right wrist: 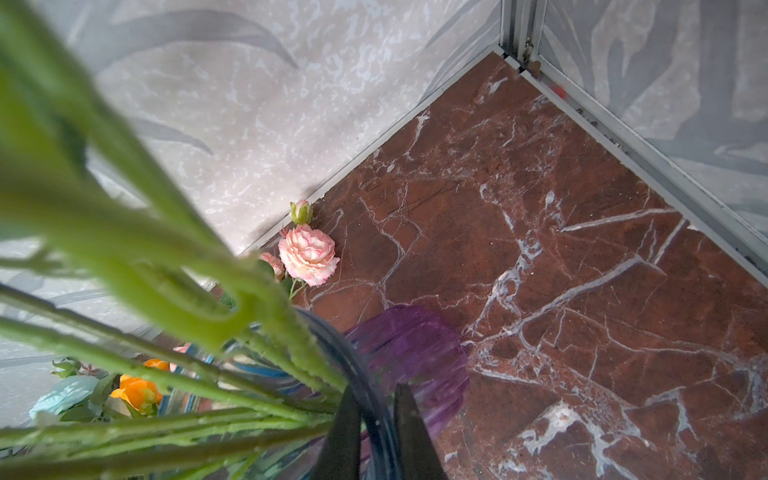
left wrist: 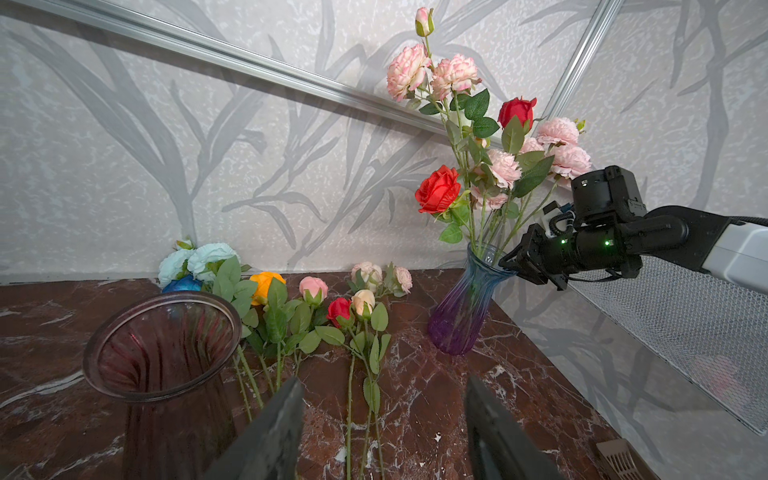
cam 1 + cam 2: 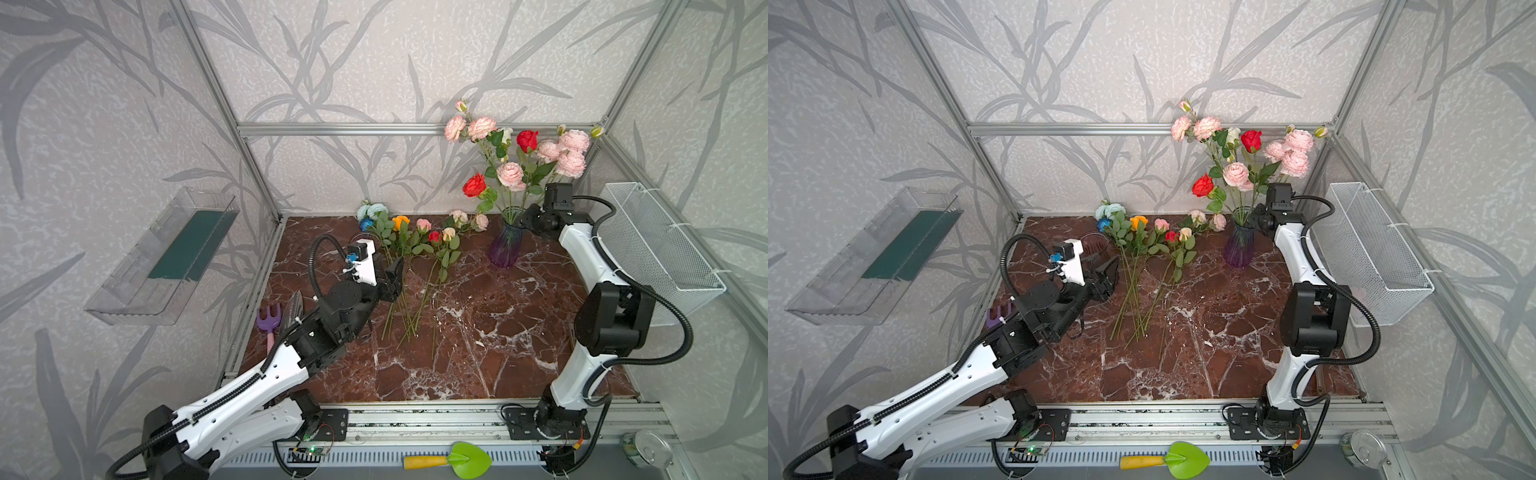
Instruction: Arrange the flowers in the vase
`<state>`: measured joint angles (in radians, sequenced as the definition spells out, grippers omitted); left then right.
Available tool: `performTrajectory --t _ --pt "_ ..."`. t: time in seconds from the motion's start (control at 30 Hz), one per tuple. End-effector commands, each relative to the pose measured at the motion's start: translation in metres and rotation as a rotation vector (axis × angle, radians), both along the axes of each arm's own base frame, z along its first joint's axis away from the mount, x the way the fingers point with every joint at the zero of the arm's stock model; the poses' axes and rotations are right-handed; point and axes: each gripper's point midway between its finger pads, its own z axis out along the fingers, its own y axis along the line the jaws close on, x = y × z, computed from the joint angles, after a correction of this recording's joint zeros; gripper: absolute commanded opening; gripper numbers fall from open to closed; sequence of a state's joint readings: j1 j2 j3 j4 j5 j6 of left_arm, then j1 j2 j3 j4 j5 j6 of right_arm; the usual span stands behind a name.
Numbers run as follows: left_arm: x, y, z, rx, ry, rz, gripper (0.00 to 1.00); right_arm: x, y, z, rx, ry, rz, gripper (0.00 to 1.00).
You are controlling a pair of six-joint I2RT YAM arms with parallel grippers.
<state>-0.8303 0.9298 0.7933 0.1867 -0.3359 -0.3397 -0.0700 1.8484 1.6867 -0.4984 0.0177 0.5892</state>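
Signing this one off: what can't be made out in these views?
Dark vase: both top views, mostly behind the left arm.
Stems in the blue vase: right wrist view, blurred, too near the lens.
Rake: top views, partly behind the left arm.
Can: label too small to read.
Loose flowers: left wrist view, stem ends cut by the bottom edge.

Glossy, veined red-brown marble is seen across the tabletop (image 3: 478, 332); ribbed tinted glass is shown by the purple vase (image 3: 505, 248), white metal mesh by the basket (image 3: 660, 249) at right.
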Motion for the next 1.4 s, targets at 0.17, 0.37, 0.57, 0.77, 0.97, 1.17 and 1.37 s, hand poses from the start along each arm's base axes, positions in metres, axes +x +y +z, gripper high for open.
performTrajectory --t 0.17,0.37,0.57,0.77,0.97,1.17,1.37 --pt "0.000 0.002 0.010 -0.007 -0.013 0.011 0.62 -0.004 -0.012 -0.004 0.009 -0.022 -0.019 0.17" --pt "-0.001 0.002 0.011 -0.009 -0.015 0.008 0.62 -0.011 -0.013 0.001 0.005 -0.027 -0.023 0.26" --pt "-0.001 0.003 0.013 -0.008 -0.022 0.009 0.62 -0.016 -0.013 0.013 0.007 -0.047 -0.014 0.33" --pt "-0.002 0.005 0.016 0.006 -0.026 0.014 0.62 -0.023 -0.008 0.034 0.013 -0.087 0.004 0.36" --pt "-0.002 0.007 0.018 0.018 -0.034 0.019 0.62 -0.037 -0.005 0.053 0.022 -0.131 0.009 0.36" --pt "-0.003 0.013 0.024 0.039 -0.050 0.042 0.63 -0.061 -0.001 0.076 0.024 -0.206 0.014 0.36" --pt "-0.001 0.031 0.036 0.098 -0.082 0.124 0.63 -0.103 0.033 0.122 -0.058 -0.321 0.114 0.35"
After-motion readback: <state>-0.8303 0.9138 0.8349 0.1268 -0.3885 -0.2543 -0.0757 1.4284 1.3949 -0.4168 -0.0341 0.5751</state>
